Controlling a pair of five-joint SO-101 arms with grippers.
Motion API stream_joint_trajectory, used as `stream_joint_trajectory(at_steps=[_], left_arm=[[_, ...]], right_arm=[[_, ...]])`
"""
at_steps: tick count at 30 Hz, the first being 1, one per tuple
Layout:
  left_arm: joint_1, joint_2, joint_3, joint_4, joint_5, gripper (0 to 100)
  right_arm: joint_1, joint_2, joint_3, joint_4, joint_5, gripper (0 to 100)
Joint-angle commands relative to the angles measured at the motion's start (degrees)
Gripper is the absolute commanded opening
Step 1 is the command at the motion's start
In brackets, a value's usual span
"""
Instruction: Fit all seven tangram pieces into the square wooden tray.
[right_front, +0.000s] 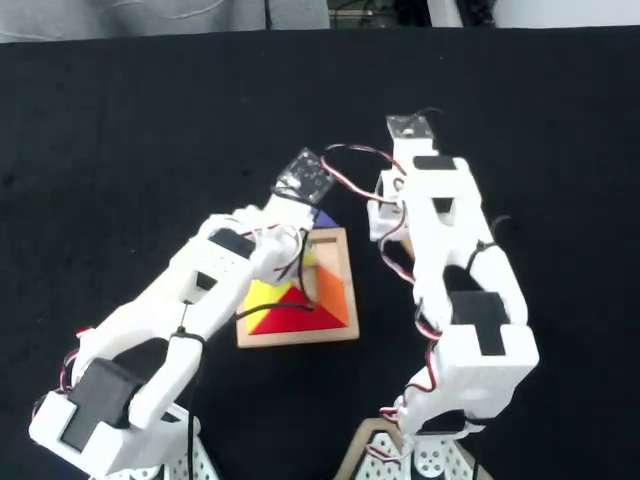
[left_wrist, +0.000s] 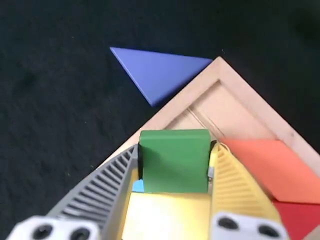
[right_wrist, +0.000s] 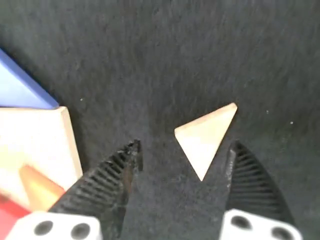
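Note:
The square wooden tray (right_front: 300, 337) holds yellow (right_front: 262, 295), red (right_front: 295, 315) and orange (right_front: 333, 285) pieces. My left gripper (left_wrist: 174, 150) is shut on a green square (left_wrist: 173, 162), held over the tray's bare floor (left_wrist: 225, 107) near a corner. A blue triangle (left_wrist: 157, 72) lies on the cloth just outside that corner. My right gripper (right_wrist: 184, 150) is open beside the tray (right_wrist: 45, 135), low over the cloth. A small pale wooden triangle (right_wrist: 205, 137) lies between its black fingers (right_wrist: 107, 177), apart from both.
A black cloth (right_front: 120, 150) covers the table, with free room all round the tray. The left arm (right_front: 190, 300) reaches over the tray's left side. The right arm (right_front: 450, 260) stands along its right side. A wooden base (right_front: 360, 445) shows at the front edge.

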Motion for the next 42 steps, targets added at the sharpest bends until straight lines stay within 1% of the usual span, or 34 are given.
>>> stream_joint_trajectory(at_steps=[1,4,7,13,15,18,20,24,27,32,39,42], left_arm=[[1.8,-0.5,-0.9,2.3,-1.9,22],[2.8,-0.4,-0.6,2.2,-2.5,22],[1.8,-0.3,-0.6,1.1,-1.8,22],[0.9,-0.3,-0.3,1.6,-2.0,22],[1.0,-0.3,0.7,1.1,-2.2,22],[0.8,-0.3,1.3,1.3,-2.3,22],[0.0,-0.3,1.3,1.5,-2.3,22],[-0.8,-0.3,1.3,1.5,-2.2,22],[-1.3,-0.3,1.4,1.6,-2.0,23],[-1.5,-0.9,2.2,1.5,-1.8,30],[-1.3,-0.9,2.0,1.5,-1.8,30],[-1.2,-1.0,1.6,1.2,-1.8,30]], right_arm=[[2.3,-1.8,0.0,-1.1,-0.3,27.9],[2.4,-1.7,0.1,-1.2,-0.4,27.9],[2.4,-0.4,0.0,-2.5,-0.6,27.9],[2.5,2.6,-0.2,-4.8,-0.4,27.8],[2.5,2.9,-0.7,-4.6,-0.3,25.6],[2.7,3.0,-1.1,-4.5,-0.4,18.8],[2.7,3.0,-1.1,-4.4,-0.3,16.2],[2.7,3.0,-0.9,-4.4,-0.3,19.5],[2.7,3.0,-0.8,-4.4,-0.3,20.1],[2.6,3.0,-0.8,-4.3,-0.3,20.5],[2.5,2.9,-0.8,-4.3,-0.1,20.5],[2.4,2.9,-0.7,-4.3,1.5,20.5]])
